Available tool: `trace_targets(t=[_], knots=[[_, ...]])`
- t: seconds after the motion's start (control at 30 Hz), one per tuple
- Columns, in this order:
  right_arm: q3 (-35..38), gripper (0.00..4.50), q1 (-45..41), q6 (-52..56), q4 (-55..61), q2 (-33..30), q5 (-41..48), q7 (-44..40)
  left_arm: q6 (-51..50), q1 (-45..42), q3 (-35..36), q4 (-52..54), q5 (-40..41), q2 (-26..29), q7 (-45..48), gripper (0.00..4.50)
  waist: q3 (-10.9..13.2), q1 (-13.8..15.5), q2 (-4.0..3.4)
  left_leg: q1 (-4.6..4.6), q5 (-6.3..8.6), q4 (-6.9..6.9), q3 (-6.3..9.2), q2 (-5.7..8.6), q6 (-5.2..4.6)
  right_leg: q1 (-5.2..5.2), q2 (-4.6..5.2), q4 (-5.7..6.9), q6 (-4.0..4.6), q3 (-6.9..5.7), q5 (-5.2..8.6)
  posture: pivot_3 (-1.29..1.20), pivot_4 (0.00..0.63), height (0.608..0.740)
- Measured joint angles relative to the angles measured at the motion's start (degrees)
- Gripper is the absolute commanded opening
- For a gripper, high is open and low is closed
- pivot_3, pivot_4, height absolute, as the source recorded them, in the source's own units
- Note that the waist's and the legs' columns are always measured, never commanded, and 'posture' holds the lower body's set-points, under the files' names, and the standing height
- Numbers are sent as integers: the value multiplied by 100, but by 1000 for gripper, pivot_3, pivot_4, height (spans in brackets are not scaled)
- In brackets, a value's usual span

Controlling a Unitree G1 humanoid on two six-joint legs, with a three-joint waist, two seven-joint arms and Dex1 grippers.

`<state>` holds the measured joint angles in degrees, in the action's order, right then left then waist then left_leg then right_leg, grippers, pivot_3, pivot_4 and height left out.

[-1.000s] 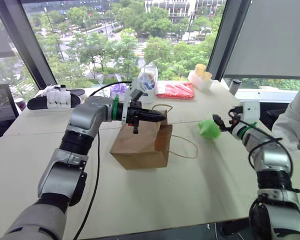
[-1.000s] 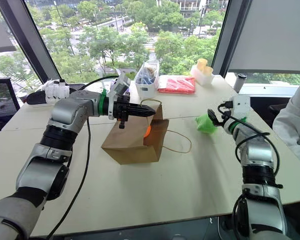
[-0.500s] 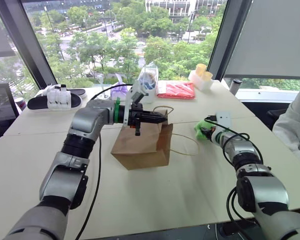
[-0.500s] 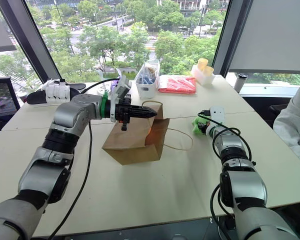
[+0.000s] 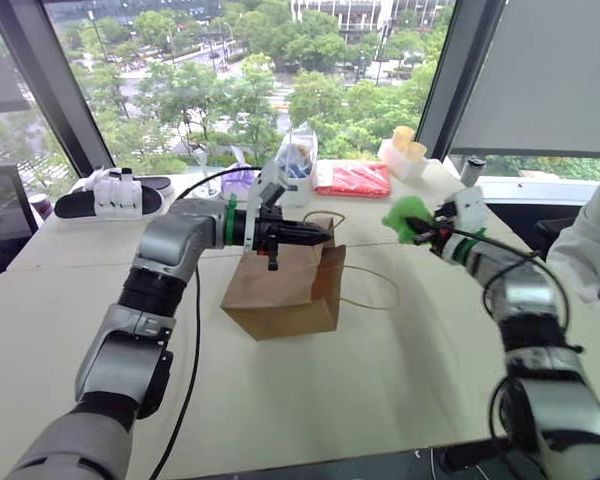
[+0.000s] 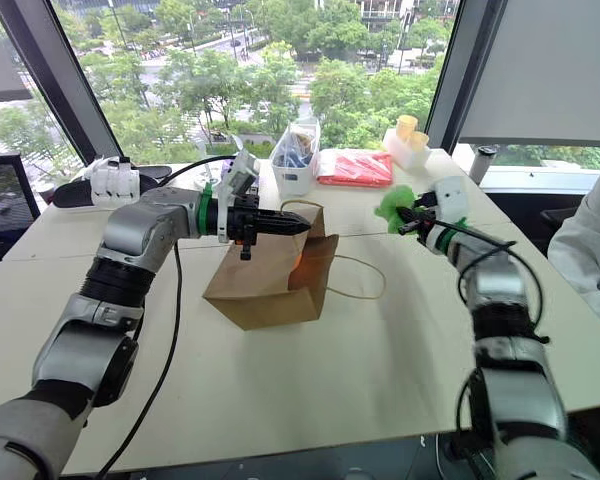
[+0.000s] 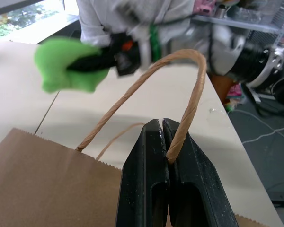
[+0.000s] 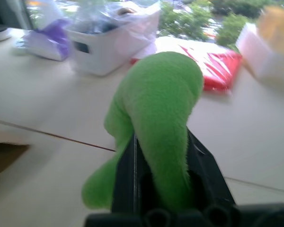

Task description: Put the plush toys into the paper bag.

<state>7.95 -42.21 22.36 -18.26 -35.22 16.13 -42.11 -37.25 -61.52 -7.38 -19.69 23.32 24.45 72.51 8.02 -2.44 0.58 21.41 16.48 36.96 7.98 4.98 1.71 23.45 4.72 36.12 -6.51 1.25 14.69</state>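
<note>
On the pale table (image 5: 380, 370), near its middle, lies the paper bag (image 5: 280, 285), the largest of the task's things and the landmark for all the rest. It lies on its side with its mouth open to the right, and an orange glow inside its open side, seen in the right eye view, looks like the orange plush toy (image 6: 296, 262) already within, though little of it shows.

Above the bag's top edge, the left gripper (image 5: 320, 236) points across the mouth, its two black fingers pressed together on one twine handle (image 7: 189, 104), holding that loop up. The second handle (image 5: 372, 292) lies slack on the table on the bag's right side.

To the right of the bag and higher than its mouth, well apart from it, the right gripper (image 5: 427, 228) has its fingers clamped on the green plush toy (image 5: 405, 216), which is clear of the table. The toy bulges out between and above the fingers, leading toward the bag.

The coming move turns on this: the bag's mouth lies to the left of and below the held toy, so the right arm likely has to carry it leftward into the mouth, beside the left gripper, then let go.

Behind the bag sit a white bin (image 5: 295, 165) and a red packet (image 5: 350, 180).
</note>
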Motion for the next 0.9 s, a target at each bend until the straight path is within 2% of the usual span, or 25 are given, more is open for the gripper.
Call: trace_targets(t=[0.13, 0.3, 0.5, 0.63, 0.73, 0.9], knots=[[-249, 53, 679, 853, 1487, -396, 477, -724, 2, -10, 6, -14, 43, -3, 28, 0, 0, 6, 1, -3, 2, 8, -5, 2, -3, -6, 1, -4, -1, 0, 0, 0, 150, 740], [-542, 53, 857, 1365, 2059, -371, 767, -1022, 2, -11, 2, -12, 101, -35, 83, 0, 0, 9, 1, -9, 2, 14, -6, 1, -4, -7, 0, -7, -1, 2, 0, 0, 150, 740], [-1258, 53, 434, 1360, 1782, 321, 652, -1067, 4, -71, -22, -46, 103, -107, 123, 0, 0, 0, 1, -7, 1, 9, -4, 1, -2, 4, 0, -1, -2, 4, 0, 0, 150, 740], [-1767, 53, -29, 891, 881, 865, 289, -1186, 7, -148, -26, -54, 102, -101, 162, 0, -1, 10, 2, -7, 1, 9, -1, 4, -1, 3, 2, -1, -2, 3, -1, 0, 150, 740], [-1976, 1220, -196, 602, 453, 1088, 99, -1253, 7, -148, -27, -53, 101, -91, 173, 0, -1, 25, 2, -2, 1, 8, 5, 7, -1, 4, 4, 1, -6, 3, -4, 0, 150, 740], [-2004, 3932, -293, 309, 202, 1153, -73, -1350, 5, -148, -26, -50, 102, -47, 171, 0, -1, 13, 2, -2, 1, 5, 6, 10, -1, 5, 6, 0, -10, 3, -6, 0, 150, 740]])
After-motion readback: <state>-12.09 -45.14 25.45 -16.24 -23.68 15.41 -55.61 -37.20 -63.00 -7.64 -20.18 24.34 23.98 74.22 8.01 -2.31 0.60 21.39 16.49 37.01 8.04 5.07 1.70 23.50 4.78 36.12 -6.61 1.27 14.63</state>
